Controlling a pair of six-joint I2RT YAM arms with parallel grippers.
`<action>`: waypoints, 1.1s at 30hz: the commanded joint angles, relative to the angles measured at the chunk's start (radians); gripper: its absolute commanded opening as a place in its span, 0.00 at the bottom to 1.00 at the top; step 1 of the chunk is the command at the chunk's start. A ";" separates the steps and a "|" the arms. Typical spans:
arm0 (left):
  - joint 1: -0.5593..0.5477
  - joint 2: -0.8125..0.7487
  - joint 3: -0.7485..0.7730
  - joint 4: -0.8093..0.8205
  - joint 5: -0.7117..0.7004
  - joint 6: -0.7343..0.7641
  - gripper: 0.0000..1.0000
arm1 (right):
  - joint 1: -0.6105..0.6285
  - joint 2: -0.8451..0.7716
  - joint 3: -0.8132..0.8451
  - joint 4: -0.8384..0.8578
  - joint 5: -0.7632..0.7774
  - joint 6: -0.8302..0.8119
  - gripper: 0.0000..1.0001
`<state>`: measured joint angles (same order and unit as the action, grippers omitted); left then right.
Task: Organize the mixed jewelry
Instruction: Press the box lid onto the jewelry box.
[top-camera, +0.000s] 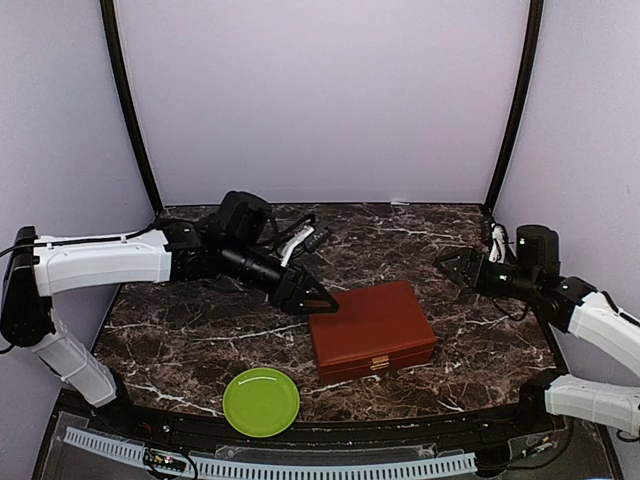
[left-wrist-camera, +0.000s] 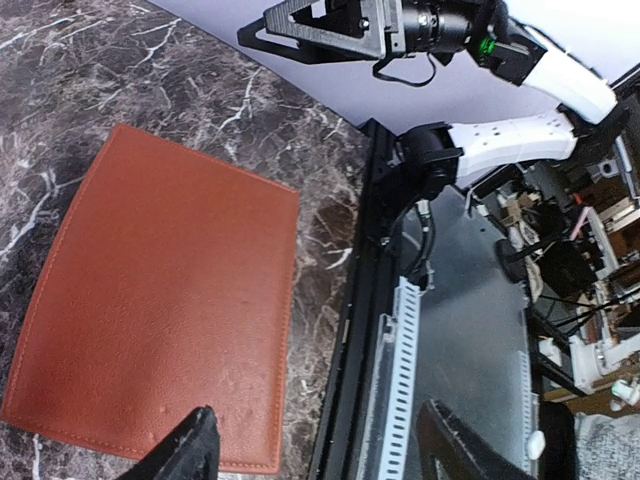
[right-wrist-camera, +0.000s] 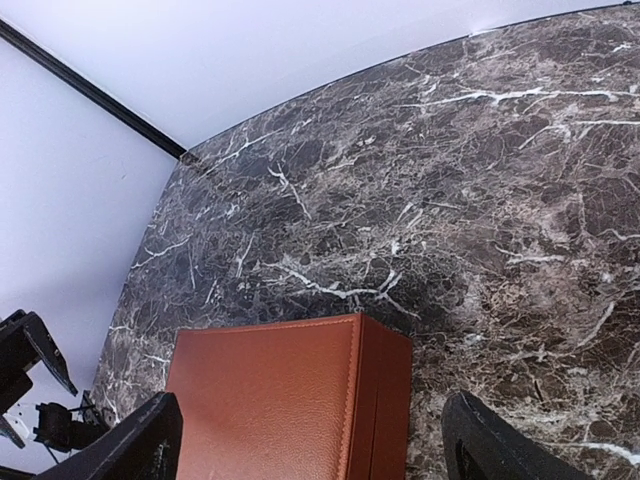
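Observation:
No jewelry pieces show in any view. The reddish-brown box (top-camera: 372, 325) stands closed in the middle of the marble table, its gold clasp (top-camera: 379, 363) facing the near edge. It also shows in the left wrist view (left-wrist-camera: 160, 300) and the right wrist view (right-wrist-camera: 270, 400). My left gripper (top-camera: 325, 299) hovers at the box's far left corner, open and empty, its fingers spread wide in the left wrist view (left-wrist-camera: 320, 450). My right gripper (top-camera: 443, 265) is open and empty, right of and beyond the box, pointing toward it (right-wrist-camera: 310, 440).
A green plate (top-camera: 261, 401) lies at the front, left of the box, with nothing clearly on it. A white slotted cable duct (top-camera: 270, 465) runs along the table's near edge (left-wrist-camera: 400, 380). Lilac walls with black corner posts close in the back and sides.

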<state>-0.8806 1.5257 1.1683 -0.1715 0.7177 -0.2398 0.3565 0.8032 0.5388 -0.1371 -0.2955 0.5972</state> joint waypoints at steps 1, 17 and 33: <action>-0.077 0.021 -0.032 0.068 -0.241 -0.034 0.65 | 0.058 0.063 0.026 0.070 -0.053 0.075 0.89; -0.217 0.167 -0.102 0.165 -0.270 -0.130 0.36 | 0.382 0.246 -0.106 0.299 -0.090 0.230 0.72; -0.241 0.274 -0.308 0.244 -0.401 -0.202 0.35 | 0.397 0.434 -0.347 0.409 -0.001 0.394 0.72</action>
<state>-1.1076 1.7107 0.9390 0.2031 0.4030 -0.4114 0.7372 1.1427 0.2901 0.4789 -0.3405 0.9424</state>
